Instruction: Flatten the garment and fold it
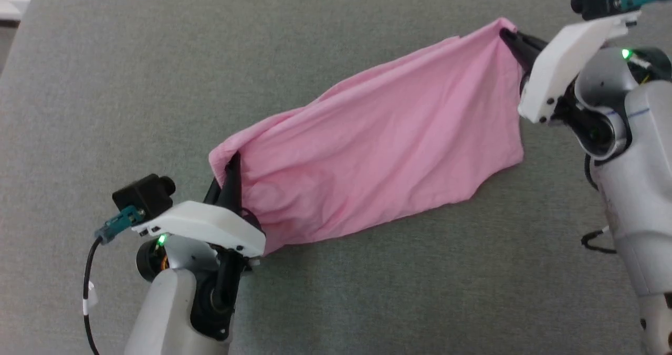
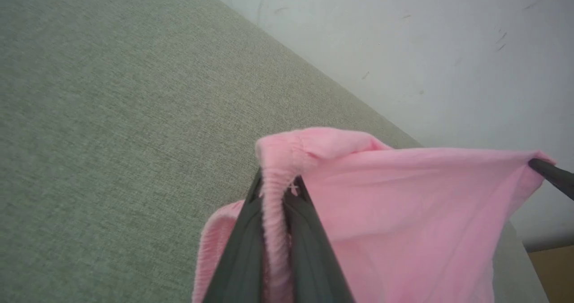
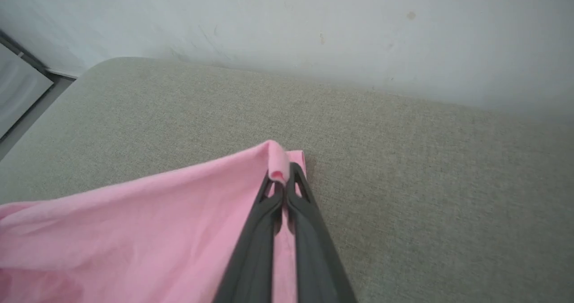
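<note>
While left tool (image 1: 232, 162) and right tool (image 1: 507, 32) clamp corners, thin pink garment (image 1: 378, 134) spans between, wrinkled.

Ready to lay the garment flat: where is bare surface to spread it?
Bare grey surface beyond the garment, toward the wall; also the near strip between left arm and right arm. Crowded at both corners, where jaws are shut on fabric.

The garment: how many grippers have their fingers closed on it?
2. The left gripper pinches the garment at its ribbed waistband, lower left; the right gripper pinches its upper right corner.
</note>
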